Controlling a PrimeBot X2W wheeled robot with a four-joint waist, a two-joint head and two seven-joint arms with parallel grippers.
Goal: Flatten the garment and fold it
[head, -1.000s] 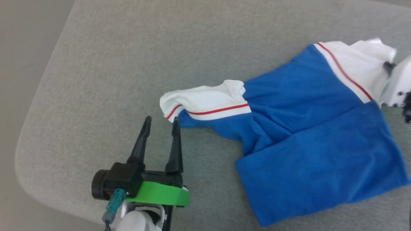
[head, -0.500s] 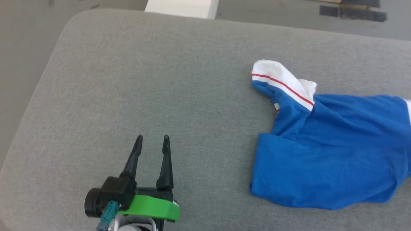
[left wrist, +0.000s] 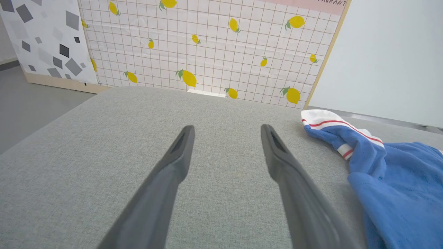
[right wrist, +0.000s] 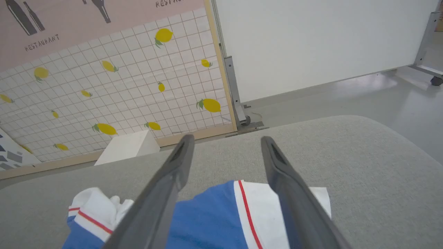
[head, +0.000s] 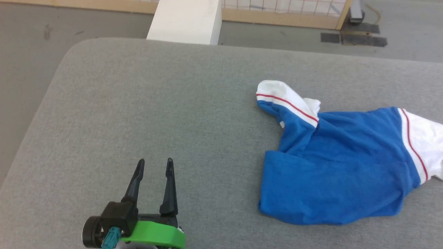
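The garment [head: 332, 173] lies crumpled on the right side of the grey padded table [head: 138, 103]. It is a blue shirt with white sleeves and a red stripe. One sleeve [head: 280, 98] points to the far left, the other sleeve [head: 427, 145] runs off the right edge. My left gripper [head: 154, 162] is open over bare table, well left of the garment [left wrist: 398, 186]. In the left wrist view its fingers [left wrist: 227, 128] hold nothing. My right gripper [right wrist: 227, 139] is open high above the garment [right wrist: 214, 214], over its white sleeve, with nothing gripped.
A white box [head: 185, 20] stands on the floor just beyond the table's far edge. Behind it is a lemon-patterned panel [left wrist: 207, 45] and a white partition on casters [right wrist: 311, 45]. The table's rounded left corner [head: 69, 52] drops to grey floor.
The head view has tilted up. The garment has been dragged right, away from my left gripper. My right gripper has opened and let go of the white sleeve.
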